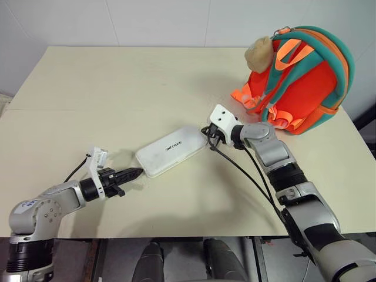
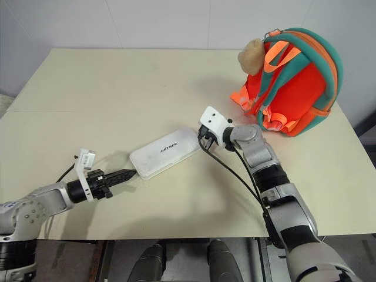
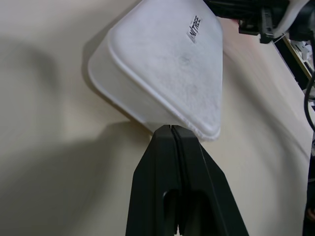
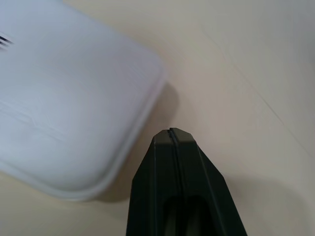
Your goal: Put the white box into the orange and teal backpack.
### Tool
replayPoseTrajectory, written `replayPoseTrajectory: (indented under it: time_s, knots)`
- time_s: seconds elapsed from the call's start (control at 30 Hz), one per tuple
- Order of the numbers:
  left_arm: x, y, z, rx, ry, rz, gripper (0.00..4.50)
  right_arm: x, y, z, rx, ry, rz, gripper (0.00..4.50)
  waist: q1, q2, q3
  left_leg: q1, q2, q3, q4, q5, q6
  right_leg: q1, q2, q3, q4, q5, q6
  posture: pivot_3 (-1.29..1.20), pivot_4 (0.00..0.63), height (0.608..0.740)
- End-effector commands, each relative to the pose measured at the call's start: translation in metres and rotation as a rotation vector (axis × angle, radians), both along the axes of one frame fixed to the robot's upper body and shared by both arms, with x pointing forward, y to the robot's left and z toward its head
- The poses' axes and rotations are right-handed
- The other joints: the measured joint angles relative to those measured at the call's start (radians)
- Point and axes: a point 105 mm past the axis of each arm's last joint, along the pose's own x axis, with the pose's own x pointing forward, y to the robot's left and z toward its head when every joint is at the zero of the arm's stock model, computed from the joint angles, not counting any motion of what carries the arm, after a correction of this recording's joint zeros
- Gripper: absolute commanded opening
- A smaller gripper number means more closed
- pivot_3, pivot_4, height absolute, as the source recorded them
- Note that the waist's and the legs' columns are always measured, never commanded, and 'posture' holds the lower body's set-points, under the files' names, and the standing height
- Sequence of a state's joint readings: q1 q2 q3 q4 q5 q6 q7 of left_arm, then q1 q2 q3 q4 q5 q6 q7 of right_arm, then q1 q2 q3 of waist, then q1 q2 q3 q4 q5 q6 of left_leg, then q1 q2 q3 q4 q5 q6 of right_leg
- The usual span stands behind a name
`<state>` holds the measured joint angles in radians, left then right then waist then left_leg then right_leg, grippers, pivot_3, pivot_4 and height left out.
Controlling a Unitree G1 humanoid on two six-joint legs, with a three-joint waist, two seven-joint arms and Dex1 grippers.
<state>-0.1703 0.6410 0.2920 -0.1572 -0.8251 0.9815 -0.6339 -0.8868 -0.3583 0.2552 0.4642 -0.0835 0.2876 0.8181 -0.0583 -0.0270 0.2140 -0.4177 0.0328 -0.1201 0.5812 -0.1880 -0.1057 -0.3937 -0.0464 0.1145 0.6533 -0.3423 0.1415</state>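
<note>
The white box (image 1: 171, 150) lies flat on the table, slanted, with dark lettering on top. My left gripper (image 1: 139, 172) is shut, its tips right at the box's near-left end (image 3: 162, 118). My right gripper (image 1: 207, 133) is shut at the box's far-right corner (image 4: 74, 113); whether it touches, I cannot tell. The orange and teal backpack (image 1: 305, 82) stands at the table's back right, straps toward me, a beige plush toy (image 1: 258, 53) on its top left.
The cream table (image 1: 106, 94) has open room on its left and back. Its front edge runs just below my left arm. A black cable (image 1: 247, 176) hangs along my right forearm. A white wall stands behind the table.
</note>
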Motion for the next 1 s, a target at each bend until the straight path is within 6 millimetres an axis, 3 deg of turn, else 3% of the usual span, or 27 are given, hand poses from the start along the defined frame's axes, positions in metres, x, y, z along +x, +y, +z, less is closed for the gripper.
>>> replayPoseTrajectory:
  time_s: [0.03,0.23,0.67,0.8,1.0]
  knots:
    - [0.005,-0.003,0.01,0.008,-0.07,-0.013,0.01,-0.01,0.008,0.005,-0.003,-0.009,0.06,0.0,0.0,0.0,0.0,0.0,0.0,0.0,0.0,0.0,0.0,0.0,0.0,0.0,0.0,0.0,0.0,0.0,0.15,0.74]
    - [0.011,-0.003,0.013,0.013,-0.109,0.0,0.01,-0.018,0.005,-0.001,-0.038,0.012,0.079,0.0,0.001,0.0,0.0,0.0,0.0,0.0,0.0,0.0,0.0,0.0,0.0,0.0,0.0,0.0,0.0,0.0,0.15,0.74]
    - [0.018,0.0,0.018,0.03,-0.123,-0.012,0.01,-0.063,0.009,-0.009,-0.098,0.107,0.247,0.0,0.002,0.0,0.0,0.0,0.0,0.0,0.0,0.0,0.0,0.0,0.0,0.0,0.0,0.0,0.0,0.0,0.15,0.74]
    - [0.016,-0.001,0.02,0.052,-0.109,-0.052,0.01,-0.084,0.012,-0.006,-0.092,0.143,0.324,0.0,0.002,0.0,0.0,0.0,0.0,0.0,0.0,0.0,0.0,0.0,0.0,0.0,-0.001,0.0,0.0,0.0,0.15,0.74]
    - [0.005,-0.004,0.021,0.082,-0.077,-0.131,0.01,-0.099,0.01,-0.005,-0.11,0.166,0.363,0.0,0.002,0.0,0.0,-0.001,0.0,0.0,0.0,0.0,0.0,0.0,0.0,0.0,-0.001,0.0,0.0,0.0,0.15,0.74]
